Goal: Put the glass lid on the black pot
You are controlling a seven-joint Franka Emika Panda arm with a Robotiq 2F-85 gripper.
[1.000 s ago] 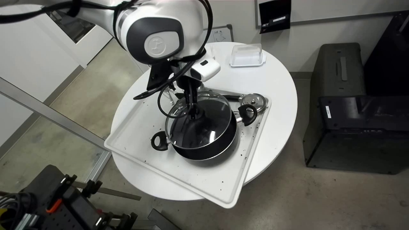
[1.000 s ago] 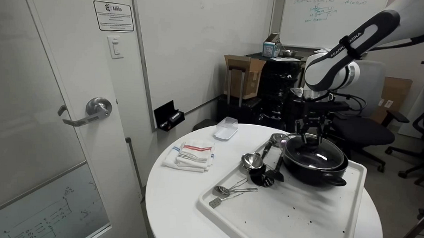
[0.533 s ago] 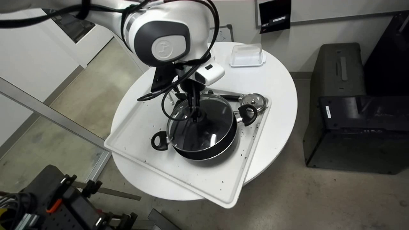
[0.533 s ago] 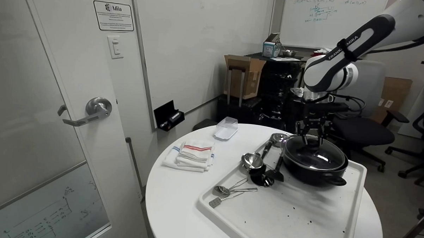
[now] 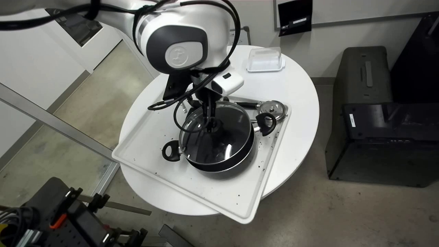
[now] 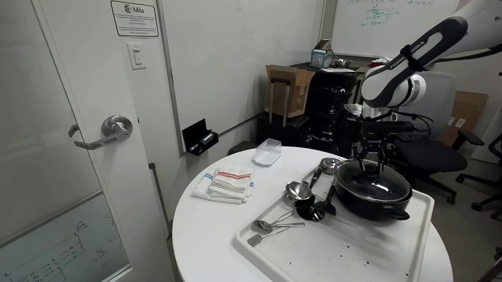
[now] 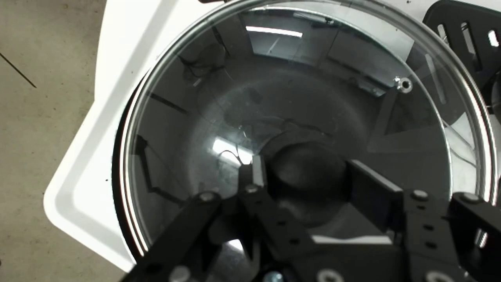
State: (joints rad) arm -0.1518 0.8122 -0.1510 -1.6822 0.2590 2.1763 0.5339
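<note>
The glass lid (image 5: 226,142) is a large clear disc with a metal rim and a dark centre knob. My gripper (image 6: 371,167) is shut on the knob from above. In the wrist view the fingers (image 7: 305,169) stand on both sides of the knob. The lid covers most of the black pot (image 5: 223,167), whose black wall also shows in an exterior view (image 6: 363,206). The lid sits slightly off centre, with a strip of the pot showing along one side (image 7: 118,164). I cannot tell whether the rim rests fully on the pot. The lid hides most of the pot's opening.
The pot stands on a white tray (image 5: 192,188) on a round white table (image 6: 214,240). Black-handled utensils and a metal ladle (image 6: 298,190) lie beside the pot, with small metal tools (image 6: 264,226) nearby. Folded towels (image 6: 228,184) and a clear box (image 6: 268,152) stand farther off.
My gripper and the lid have moved a little down and to the right in both exterior views, bringing the lid more over the pot. The movement is very small in the last half second.
</note>
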